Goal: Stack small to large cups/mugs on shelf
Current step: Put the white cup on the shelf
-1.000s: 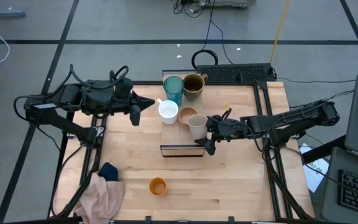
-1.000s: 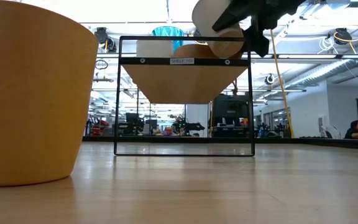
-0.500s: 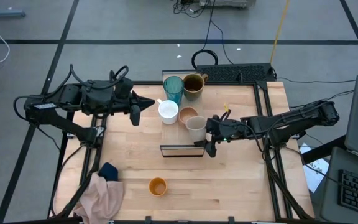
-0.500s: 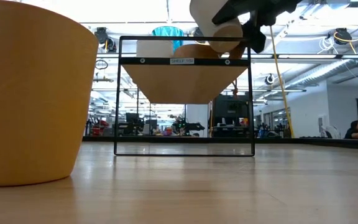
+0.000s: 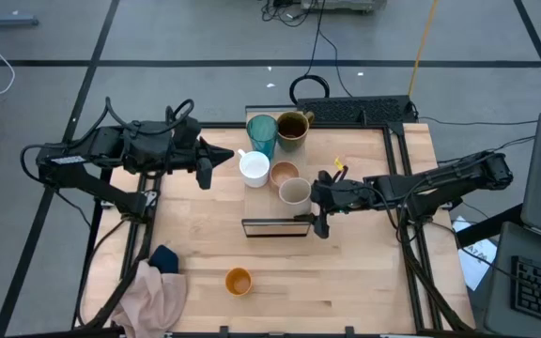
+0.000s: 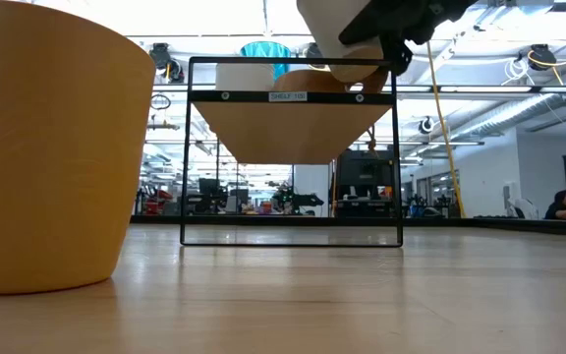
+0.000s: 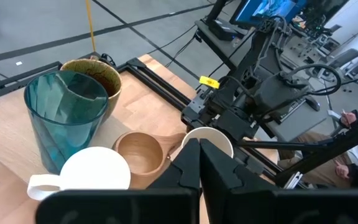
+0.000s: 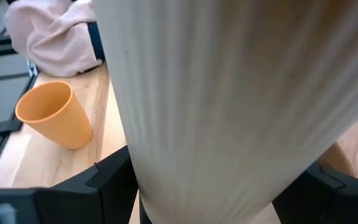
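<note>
My right gripper [image 5: 314,199] holds the small beige cup [image 5: 295,192] in the air, just above the near right part of the black-framed shelf [image 5: 275,226]. The teal tumbler [image 5: 261,134], olive-brown mug [image 5: 292,127], white mug [image 5: 255,168] and wooden handled cup [image 5: 284,173] stand on their bases in a cluster on the shelf's board. The orange cup [image 5: 239,281] stands near the front edge. My left gripper [image 5: 224,155] hovers shut, left of the cluster, touching nothing. My right gripper pinches the beige cup's ribbed side wall [image 8: 229,124] between its two fingers [image 8: 107,180], one on each side. The fingers come nearly level from the table's right side. The cup is lifted clear of the table, close to upright with its mouth [image 5: 295,191] up.
A pink and dark blue cloth [image 5: 160,286] lies at the near left corner. A black keyboard [image 5: 355,111] and cables sit along the far edge. In the low view the orange cup [image 6: 47,147] fills the left foreground and the shelf frame [image 6: 293,95] stands mid-table.
My right gripper has rolled about its wrist while staying in place. This turned the beige cup from tilted to nearly upright above the shelf's near right part.
</note>
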Controlling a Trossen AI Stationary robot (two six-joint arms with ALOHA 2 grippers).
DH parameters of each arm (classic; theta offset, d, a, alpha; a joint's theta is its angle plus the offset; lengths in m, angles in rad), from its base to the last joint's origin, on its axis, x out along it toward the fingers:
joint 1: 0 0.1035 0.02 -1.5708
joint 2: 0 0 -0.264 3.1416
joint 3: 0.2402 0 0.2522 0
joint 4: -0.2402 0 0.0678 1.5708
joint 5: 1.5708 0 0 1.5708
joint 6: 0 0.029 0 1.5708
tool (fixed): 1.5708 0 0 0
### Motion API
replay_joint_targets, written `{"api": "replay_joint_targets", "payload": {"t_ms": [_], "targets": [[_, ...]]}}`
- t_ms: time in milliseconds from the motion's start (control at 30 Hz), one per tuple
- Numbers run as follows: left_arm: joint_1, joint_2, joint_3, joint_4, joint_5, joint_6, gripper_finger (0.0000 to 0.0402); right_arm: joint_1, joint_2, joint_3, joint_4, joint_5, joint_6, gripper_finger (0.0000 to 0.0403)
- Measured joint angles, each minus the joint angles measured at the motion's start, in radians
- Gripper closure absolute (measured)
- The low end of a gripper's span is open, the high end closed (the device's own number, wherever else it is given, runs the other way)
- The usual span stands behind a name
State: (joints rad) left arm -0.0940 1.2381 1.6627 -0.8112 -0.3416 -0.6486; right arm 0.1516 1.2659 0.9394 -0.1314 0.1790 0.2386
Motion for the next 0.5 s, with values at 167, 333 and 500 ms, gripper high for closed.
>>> {"api": "replay_joint_targets", "payload": {"t_ms": [167,333,500], "targets": [[0.000,0.000,0.000,0.000,0.003,-0.015,0.0396,0.000,0.000,0.000,0.000,-0.010,-0.058,0.0122],[0.000,0.000,0.000,0.000,0.003,-0.034,0.0396,-0.002,0.000,0.000,0.000,-0.026,-0.109,0.0122],[0.000,0.000,0.000,0.001,0.003,-0.041,0.0396,-0.009,0.000,-0.008,0.007,-0.045,-0.145,0.0122]]}}
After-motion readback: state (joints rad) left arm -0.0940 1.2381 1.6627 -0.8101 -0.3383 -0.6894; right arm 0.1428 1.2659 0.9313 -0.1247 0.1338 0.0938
